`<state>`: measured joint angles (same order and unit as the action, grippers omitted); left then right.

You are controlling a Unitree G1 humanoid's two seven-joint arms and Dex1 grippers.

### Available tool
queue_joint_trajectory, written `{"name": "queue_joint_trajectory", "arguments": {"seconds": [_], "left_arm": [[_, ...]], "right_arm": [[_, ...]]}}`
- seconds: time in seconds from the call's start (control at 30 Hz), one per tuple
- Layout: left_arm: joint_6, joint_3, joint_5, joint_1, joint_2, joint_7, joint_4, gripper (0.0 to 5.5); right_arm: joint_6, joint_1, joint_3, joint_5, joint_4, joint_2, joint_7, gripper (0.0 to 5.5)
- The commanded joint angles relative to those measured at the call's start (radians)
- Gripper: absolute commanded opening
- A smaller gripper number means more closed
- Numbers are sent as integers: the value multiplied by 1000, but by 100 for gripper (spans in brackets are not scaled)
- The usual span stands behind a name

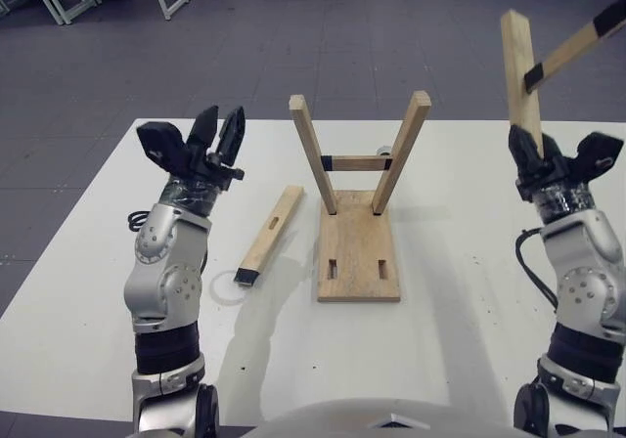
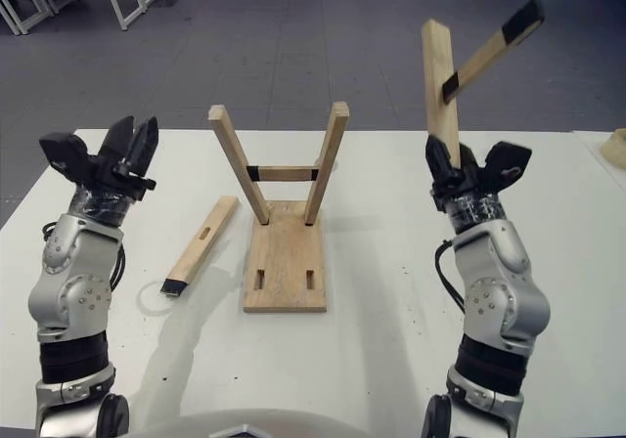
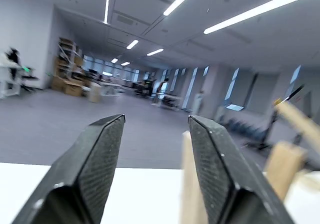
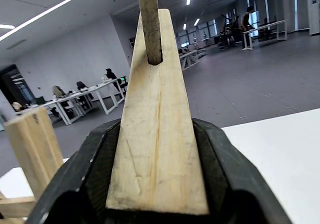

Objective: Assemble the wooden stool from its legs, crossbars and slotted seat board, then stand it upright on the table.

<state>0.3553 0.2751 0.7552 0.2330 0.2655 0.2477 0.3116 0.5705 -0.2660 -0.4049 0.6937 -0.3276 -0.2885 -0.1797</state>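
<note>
White office desk: seat board lies centre, standing legs slotted in. Right claw clamps a third leg, probably stiff and light, by its end; left claw gapes empty.

On my left wrist camera the left tool holds its two dark, textured fingers spread apart, and through the gap I see the white tabletop. A blurred wooden upright shows just beside one finger, and another wooden piece stands farther off. Behind them are a grey floor and ceiling light strips.
</note>
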Motion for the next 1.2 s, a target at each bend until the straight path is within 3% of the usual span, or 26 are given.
{"name": "queue_joint_trajectory", "arguments": {"seconds": [0.03,0.23,0.43,0.73,0.97,1.2], "left_arm": [[249,37,563,149,16,-164,105,295],[328,-50,939,214,26,-361,109,395],[363,-113,1005,187,62,-381,132,475],[377,-158,961,165,82,-300,112,475],[331,-133,1081,188,55,-306,115,475],[360,-163,1122,155,88,-282,141,366]], "right_arm": [[162,-154,7,257,-80,-71,-57,201],[269,-243,111,453,-65,-40,-129,201],[327,-293,193,581,-9,-22,-192,201],[383,-273,221,740,25,-28,-219,201],[411,-227,244,815,30,-41,-243,201],[449,-213,257,872,66,-71,-257,201]]}}
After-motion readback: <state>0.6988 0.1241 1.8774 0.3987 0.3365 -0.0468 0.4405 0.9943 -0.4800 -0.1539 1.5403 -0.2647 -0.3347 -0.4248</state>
